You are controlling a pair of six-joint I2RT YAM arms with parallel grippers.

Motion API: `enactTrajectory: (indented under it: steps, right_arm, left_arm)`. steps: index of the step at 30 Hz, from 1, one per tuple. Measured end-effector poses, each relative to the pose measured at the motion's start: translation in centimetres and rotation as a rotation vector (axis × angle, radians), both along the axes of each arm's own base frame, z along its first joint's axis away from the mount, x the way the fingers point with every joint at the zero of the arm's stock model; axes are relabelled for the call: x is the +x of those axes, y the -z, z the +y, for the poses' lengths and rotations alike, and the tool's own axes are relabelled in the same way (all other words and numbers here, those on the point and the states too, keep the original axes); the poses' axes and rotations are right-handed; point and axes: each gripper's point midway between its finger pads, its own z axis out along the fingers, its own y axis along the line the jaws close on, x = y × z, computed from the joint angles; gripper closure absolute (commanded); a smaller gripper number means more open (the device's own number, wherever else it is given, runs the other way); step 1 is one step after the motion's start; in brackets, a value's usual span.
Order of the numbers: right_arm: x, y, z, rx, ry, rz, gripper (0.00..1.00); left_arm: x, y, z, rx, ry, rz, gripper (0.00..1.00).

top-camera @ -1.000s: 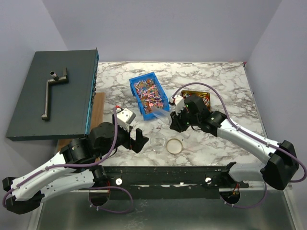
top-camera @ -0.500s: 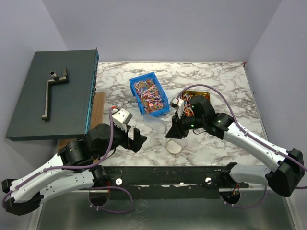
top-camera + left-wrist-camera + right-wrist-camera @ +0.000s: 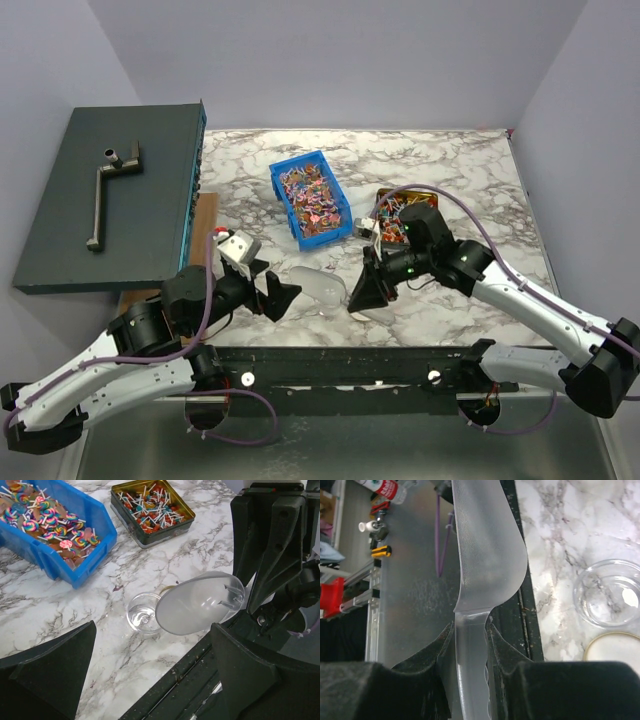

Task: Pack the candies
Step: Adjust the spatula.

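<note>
The candies [image 3: 311,195] fill a blue bin [image 3: 281,196]; more lie in a gold tin [image 3: 407,209]. In the left wrist view the candies [image 3: 47,521] sit top left and the tin [image 3: 151,511] top centre. My right gripper [image 3: 470,645] is shut on the handle of a clear plastic scoop [image 3: 487,545]. The scoop's bowl [image 3: 200,602] hangs tilted high above a small clear jar [image 3: 142,612]; no candies show in either. My left gripper [image 3: 155,680] stands open near the jar, holding nothing.
A round gold lid [image 3: 615,647] lies next to the jar [image 3: 612,592]. A dark box [image 3: 110,200] with a metal handle on top fills the left side, a wooden board [image 3: 205,225] beside it. The black mounting rail [image 3: 340,365] runs along the near edge.
My right gripper carried the scoop from beside the blue bin toward the near edge, over the jar. My left gripper barely moved, still open.
</note>
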Motion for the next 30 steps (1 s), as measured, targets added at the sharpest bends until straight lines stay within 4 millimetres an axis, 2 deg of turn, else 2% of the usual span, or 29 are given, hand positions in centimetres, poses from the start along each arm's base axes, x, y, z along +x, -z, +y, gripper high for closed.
enactTrajectory:
  steps: [7,11,21,30]
  right_arm:
    - [-2.3,-0.7,0.5,0.031,-0.101,0.027,0.99]
    - [-3.2,-1.3,0.8,0.047,-0.141,0.028,0.99]
    - [-3.7,-3.0,1.4,0.082,-0.180,0.005,0.99]
    - [-4.4,-3.1,1.8,0.084,-0.217,-0.007,0.99]
  left_arm:
    - [-1.3,-0.9,-0.7,-0.044,0.089,-0.020,0.12]
    - [-2.2,-1.6,-0.9,-0.079,0.144,-0.038,0.23]
    - [-4.3,-1.8,-2.1,-0.099,0.285,-0.030,0.39]
    - [-5.0,-1.8,-2.7,-0.097,0.341,-0.026,0.58]
